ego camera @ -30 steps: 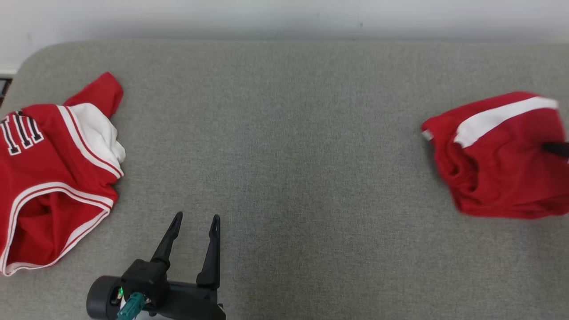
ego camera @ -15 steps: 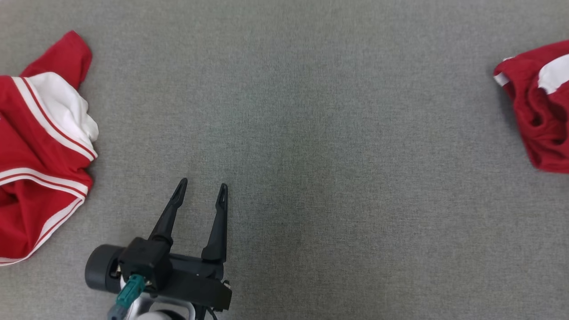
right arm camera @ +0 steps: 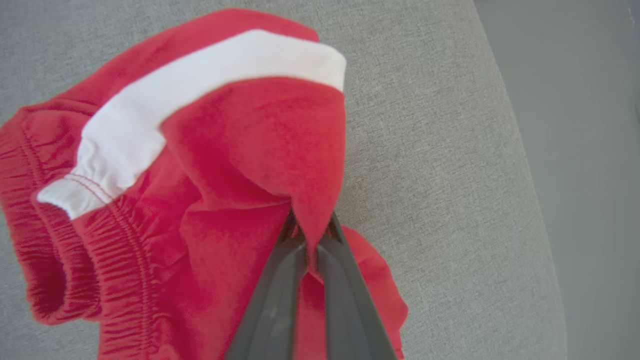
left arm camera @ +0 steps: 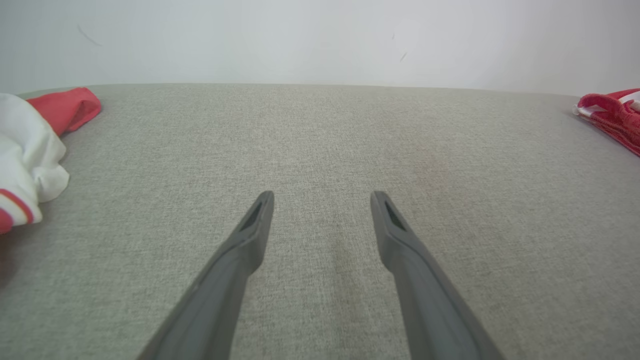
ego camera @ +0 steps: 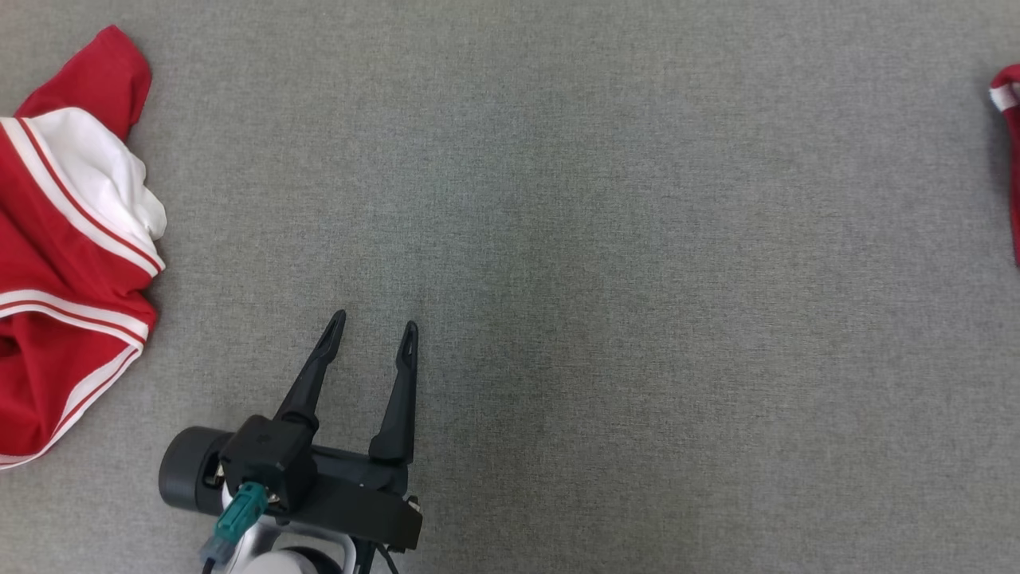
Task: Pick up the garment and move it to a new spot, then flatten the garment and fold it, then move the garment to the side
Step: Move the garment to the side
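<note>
At the far left lies a red jersey (ego camera: pixel 64 263) with white trim, rumpled and untouched. Just right of it the left tool (ego camera: pixel 374 320) hovers over bare grey tabletop (ego camera: pixel 637 279), released, its two fingers spread with nothing between them.

Over the last second the head camera has dipped and closed in, so both cloths have slid outward in its view. The jersey has barely shifted in the last half second. The red shorts (right arm camera: pixel 225 150) have run out to a sliver at the right border. That is more than the camera's move explains, so I judge they are being carried rightward.

In the right wrist view the right tool (right arm camera: pixel 311 225) is clenched on a fold of the shorts. The cloth hangs bunched around the fingers, with the white band and gathered waist to one side. The tabletop's rounded right edge is near behind them.

The task's garment is thus in hand at the far right, well apart from the jersey. Whether it is already folded I cannot tell, since it looks crumpled. If this is the last step, the shorts should be set down short of the edge. Released too far out, they could slip off.
</note>
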`<state>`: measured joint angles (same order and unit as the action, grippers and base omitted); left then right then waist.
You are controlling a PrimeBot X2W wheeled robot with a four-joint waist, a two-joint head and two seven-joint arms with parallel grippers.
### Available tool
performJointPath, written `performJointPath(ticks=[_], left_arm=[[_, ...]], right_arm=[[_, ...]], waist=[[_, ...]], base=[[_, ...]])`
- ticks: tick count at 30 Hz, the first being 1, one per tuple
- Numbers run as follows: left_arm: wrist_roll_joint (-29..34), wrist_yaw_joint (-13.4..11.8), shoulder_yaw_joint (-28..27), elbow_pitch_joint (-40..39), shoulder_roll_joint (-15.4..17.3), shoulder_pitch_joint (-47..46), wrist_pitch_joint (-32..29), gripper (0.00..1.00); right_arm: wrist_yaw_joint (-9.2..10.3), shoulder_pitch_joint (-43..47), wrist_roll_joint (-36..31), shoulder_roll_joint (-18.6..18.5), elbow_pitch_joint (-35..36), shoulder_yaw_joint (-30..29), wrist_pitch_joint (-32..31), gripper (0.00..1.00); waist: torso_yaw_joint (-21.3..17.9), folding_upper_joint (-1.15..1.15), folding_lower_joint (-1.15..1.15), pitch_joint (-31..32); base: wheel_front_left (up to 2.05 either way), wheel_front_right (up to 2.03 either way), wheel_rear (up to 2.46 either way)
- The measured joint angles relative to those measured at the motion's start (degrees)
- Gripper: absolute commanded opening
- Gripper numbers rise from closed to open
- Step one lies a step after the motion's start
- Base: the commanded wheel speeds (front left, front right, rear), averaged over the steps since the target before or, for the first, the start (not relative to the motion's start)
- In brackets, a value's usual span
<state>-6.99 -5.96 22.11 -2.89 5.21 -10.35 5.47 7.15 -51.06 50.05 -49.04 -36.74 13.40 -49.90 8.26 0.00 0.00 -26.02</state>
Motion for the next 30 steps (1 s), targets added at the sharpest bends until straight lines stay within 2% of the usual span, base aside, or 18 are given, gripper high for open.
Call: performJointPath(ticks=[7, 8, 9, 12, 18, 22, 24, 26, 30], left_arm=[[0.0, 0.0, 0.43, 0.07, -0.11, -0.79, -0.22, 1.0], [0.0, 0.0, 0.4, 0.08, -0.12, -0.78, -0.23, 1.0], [0.0, 0.0, 0.36, 0.1, -0.11, -0.77, -0.23, 1.0], [0.0, 0.0, -0.07, 0.7, -0.12, -0.77, -0.23, 1.0], [-0.02, 0.0, -0.56, 2.11, -0.18, -0.79, -0.21, 1.0], [-0.41, 0.0, -0.62, 3.87, -0.23, -0.8, 0.13, 1.0], [-0.96, 0.0, -1.19, 4.98, -0.52, -0.69, 0.51, 1.0], [-1.44, -0.01, -1.83, 5.73, -0.42, -0.48, 0.69, 1.0], [-2.09, -0.05, -3.38, 6.21, 0.29, 1.15, 1.22, 1.0]], right_arm=[[0.0, -0.26, -4.31, -0.64, -0.97, 1.49, 0.25, 0.0], [-0.01, -0.53, -4.94, -0.9, -1.27, 2.14, 0.16, 0.41], [-0.01, -1.37, -5.28, -1.19, -2.13, 2.68, -0.02, 1.0], [-0.01, -2.31, -8.13, -1.07, -2.75, 3.3, 0.07, 1.0], [-0.01, -5.83, -9.39, -2.68, -5.99, 5.23, 0.01, 1.0], [-3.36, -5.82, -9.21, -0.92, -8.0, 5.92, 1.72, 1.0], [-3.56, -4.6, -6.67, 2.77, -5.31, 4.57, 4.61, 1.0], [-4.87, -2.73, -4.43, 5.89, -4.37, 4.05, 6.16, 1.0], [-7.24, 1.39, -2.3, 8.39, -2.64, 2.65, 11.09, 1.0]], waist=[[0.86, 0.0, 0.0, -0.78], [0.94, 0.0, 0.0, -0.81], [1.02, 0.0, 0.0, -0.86], [1.09, 0.0, 0.0, -0.53], [0.91, 0.0, 0.0, 0.66], [0.64, 0.0, 0.0, 2.53], [0.44, -0.01, -0.01, 4.11], [0.26, -0.01, -0.01, 5.35], [-0.24, -0.01, -0.01, 8.14]], base=[[0.0, 0.0, 0.0], [0.0, 0.0, 0.0], [0.0, 0.0, 0.0], [0.0, 0.0, 0.0], [0.0, 0.0, 0.0], [0.0, 0.0, 0.0], [0.0, 0.0, 0.0], [0.0, 0.0, 0.0], [0.0, 0.0, 0.0]])
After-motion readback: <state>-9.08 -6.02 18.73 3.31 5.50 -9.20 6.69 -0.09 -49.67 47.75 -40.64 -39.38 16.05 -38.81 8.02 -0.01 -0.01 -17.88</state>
